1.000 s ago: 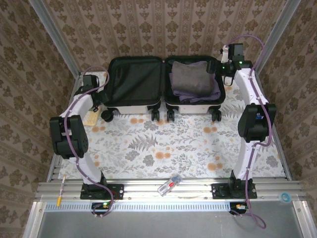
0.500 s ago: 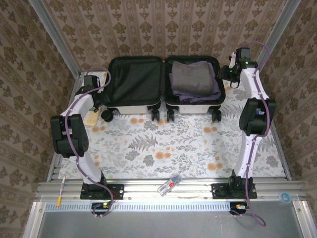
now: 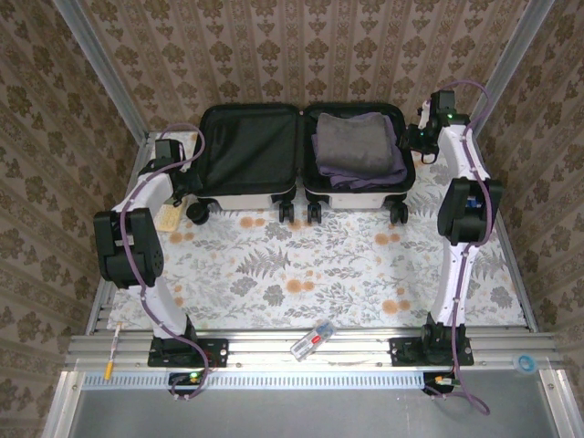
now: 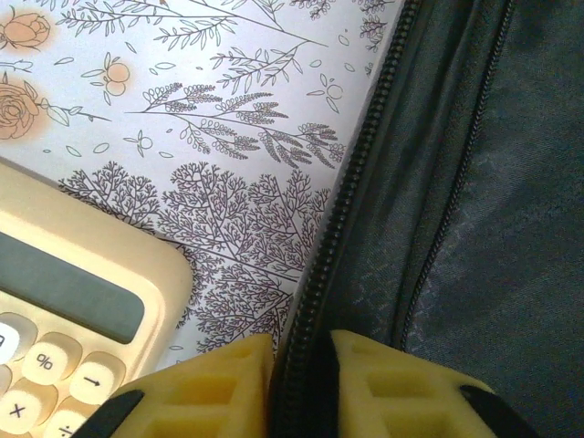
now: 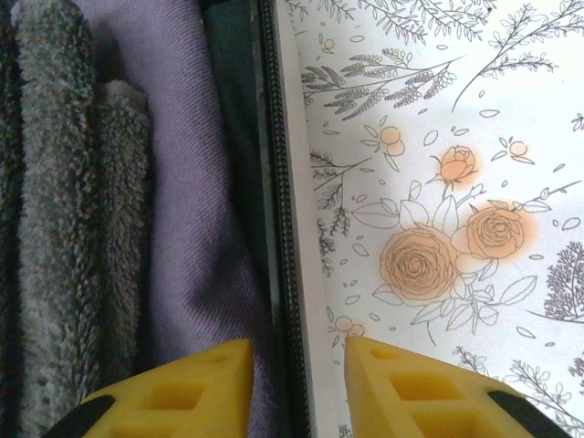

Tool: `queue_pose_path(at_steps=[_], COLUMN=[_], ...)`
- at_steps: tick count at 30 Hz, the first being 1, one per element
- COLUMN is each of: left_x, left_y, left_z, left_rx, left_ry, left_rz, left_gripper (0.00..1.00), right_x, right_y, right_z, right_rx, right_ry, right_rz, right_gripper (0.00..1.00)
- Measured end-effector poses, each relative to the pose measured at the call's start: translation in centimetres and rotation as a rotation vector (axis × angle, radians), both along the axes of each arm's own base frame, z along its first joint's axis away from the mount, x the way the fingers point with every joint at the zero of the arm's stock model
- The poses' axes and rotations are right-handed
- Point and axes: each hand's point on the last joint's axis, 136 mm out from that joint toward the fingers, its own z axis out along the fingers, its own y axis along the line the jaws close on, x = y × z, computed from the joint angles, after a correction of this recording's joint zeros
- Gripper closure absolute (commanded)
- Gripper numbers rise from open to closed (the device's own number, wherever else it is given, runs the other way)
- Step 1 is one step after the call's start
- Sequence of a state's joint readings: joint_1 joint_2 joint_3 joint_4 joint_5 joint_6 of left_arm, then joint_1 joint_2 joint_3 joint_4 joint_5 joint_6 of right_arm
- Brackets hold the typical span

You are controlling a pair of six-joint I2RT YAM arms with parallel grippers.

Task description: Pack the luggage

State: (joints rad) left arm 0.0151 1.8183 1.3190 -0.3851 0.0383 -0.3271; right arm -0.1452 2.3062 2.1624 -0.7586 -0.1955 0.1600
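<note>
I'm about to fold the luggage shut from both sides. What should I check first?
1. Hold of the left gripper on the luggage rim: not yet, still closing on the zip edge.
2. Hold of the right gripper on the opposite rim: cannot tell; it straddles the rim, contact unclear.
3. The clothes in the right half: ok, lying within the rim.
4. The purple cloth beside the right gripper: cannot tell whether it would get caught.
5. The calculator beside the left gripper: ok, outside the rim, apart from it.
</note>
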Motion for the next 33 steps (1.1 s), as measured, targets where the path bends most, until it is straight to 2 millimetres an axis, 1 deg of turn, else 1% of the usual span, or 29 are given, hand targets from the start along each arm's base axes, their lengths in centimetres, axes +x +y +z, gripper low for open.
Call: queue_pose_path(at_steps=[3,5,7,11,17,19,23,26,30,33], left_x=[0.0,0.1,0.1,0.1,0.0,0.0,-0.3,-0.7,-1.6,-2.7], left_y=[0.0,0.0,0.0,0.0,-0.1,-0.1,-0.3,-0.7,-0.8,-0.6], left_z=[0.2,0.3,0.4,0.6,0.8,0.8,1.1,1.8,3.3,4.5], left_rx=[0.001,0.002,0.001,0.003,0.009,0.011,0.022,0.038,0.064,0.082], left_ry=[0.001,0.000,0.001,0.005,0.011,0.011,0.013,0.010,-0.013,-0.032], left_rz=[-0.002,-0.007,-0.007,-0.011,-0.019,-0.022,-0.031,-0.038,-0.035,-0.026], left_gripper=[0.80,0.81,0.82,0.90,0.99,1.00,1.00,1.00,1.00,1.00], right_x=[0.5,0.4,0.3,0.3,0.3,0.3,0.3,0.3,-0.1,-1.0], right_y=[-0.1,0.0,0.0,0.4,0.4,0.5,0.7,0.7,0.9,1.2], right_z=[-0.5,-0.9,-1.1,-1.0,-1.0,-1.0,-1.0,-1.0,-0.9,-0.9], right_rx=[0.000,0.001,0.004,0.008,-0.001,-0.003,-0.006,-0.007,-0.016,-0.023], right_ry=[0.005,0.017,0.026,0.025,0.023,0.023,0.022,0.020,0.009,0.011], right_rz=[0.001,0.002,0.003,0.016,0.032,0.038,0.043,0.044,0.048,0.055], right_gripper=[0.72,0.74,0.78,0.86,0.96,0.99,1.00,1.00,1.00,1.00])
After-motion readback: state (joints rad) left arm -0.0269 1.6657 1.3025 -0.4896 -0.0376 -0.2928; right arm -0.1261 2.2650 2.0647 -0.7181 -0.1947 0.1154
